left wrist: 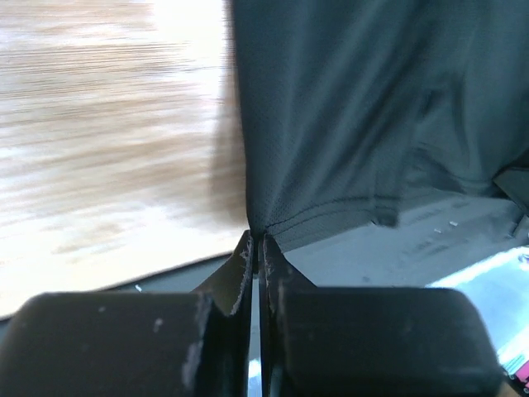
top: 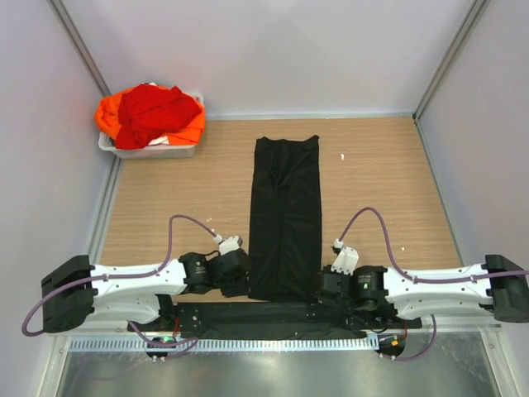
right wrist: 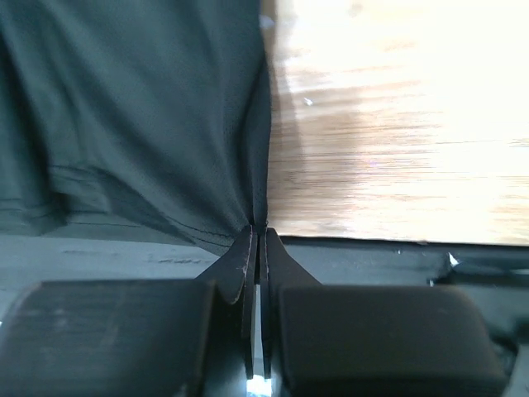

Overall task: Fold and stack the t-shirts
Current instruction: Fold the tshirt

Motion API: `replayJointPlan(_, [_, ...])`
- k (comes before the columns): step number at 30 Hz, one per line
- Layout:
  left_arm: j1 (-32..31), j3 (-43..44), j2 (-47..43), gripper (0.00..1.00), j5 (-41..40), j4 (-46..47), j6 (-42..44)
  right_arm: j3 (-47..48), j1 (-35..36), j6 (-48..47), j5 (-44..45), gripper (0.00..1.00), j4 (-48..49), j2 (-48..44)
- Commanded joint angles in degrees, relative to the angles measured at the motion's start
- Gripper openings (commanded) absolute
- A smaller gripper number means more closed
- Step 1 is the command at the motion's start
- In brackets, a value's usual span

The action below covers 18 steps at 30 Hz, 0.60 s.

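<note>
Pinching the bottom hem of the black t-shirt [top: 285,217], a long strip at frame centre, my left gripper [left wrist: 258,244] and right gripper [right wrist: 257,236] were clamped on its two corners. Crosswise fold was in hand; next probably lift together, carry hem toward collar. Also red t-shirt [top: 153,112], orange t-shirt [top: 107,117] lay in tub [top: 157,152], upper left.

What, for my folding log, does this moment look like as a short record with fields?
folding: black soft cloth t-shirt, a long narrow strip on the wooden table
left gripper: shut on its near left corner
right gripper: shut on its near right corner
waiting: red cloth t-shirt and bright orange cloth t-shirt heaped in the white plastic tub, far left
</note>
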Motion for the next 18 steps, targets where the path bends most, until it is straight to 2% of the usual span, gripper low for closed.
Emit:
replayJointPlan(1, [-0.42,7.64,-2.15,0.00,-3.08,-6.84,2.31,6.23,0.26,-0.37,6.94,0.01,-7.10,-0.39])
replayJointPlan(6, [1.42,15.92,-2.16,0.00,-8.02,-14.50,8.37,14.32,-1.93,-5.89,11.61,0.01,-12.65,-1.01])
replayJointPlan(12, [8.45,24.09,1.71,0.00,-5.56,-16.26,16.37,21.53,-15.98,-23.19,8.02,0.01,-9.84,2.68])
replayJointPlan(18, [17.06,32.70,8.65,0.00,-1.09,-16.53,23.75,28.56,-27.84,-35.17,5.29,0.01,-5.89,9.96])
